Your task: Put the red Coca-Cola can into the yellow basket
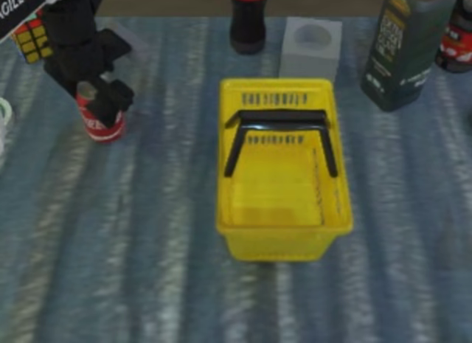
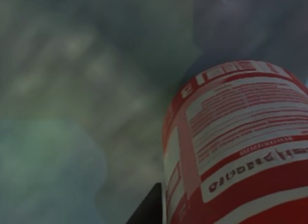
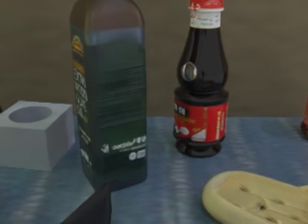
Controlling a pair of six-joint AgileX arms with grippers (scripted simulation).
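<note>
So the left pincer (image 1: 103,99) is down over the red Coca-Cola can (image 1: 101,122) at the far left of the counter (image 1: 147,269), dark fingers on either side of the can's upper part. Looks like it's clamped on the can, though the top view is too soft there to see actual contact. The can stands upright on the counter right under the pincer; in the left wrist view its label (image 2: 240,137) fills the lower right of the frame, very close. The yellow basket (image 1: 284,243) sits well off to the pincer's right, mid-counter, black handle (image 1: 280,129) folded across its far half, nothing visible inside. A Rubik's cube (image 1: 31,39) is just behind the arm. The right pincer isn't visible from above; its wrist camera faces a dark green bottle (image 3: 109,98), a soy sauce bottle (image 3: 201,89) and a grey block (image 3: 33,132).
</note>
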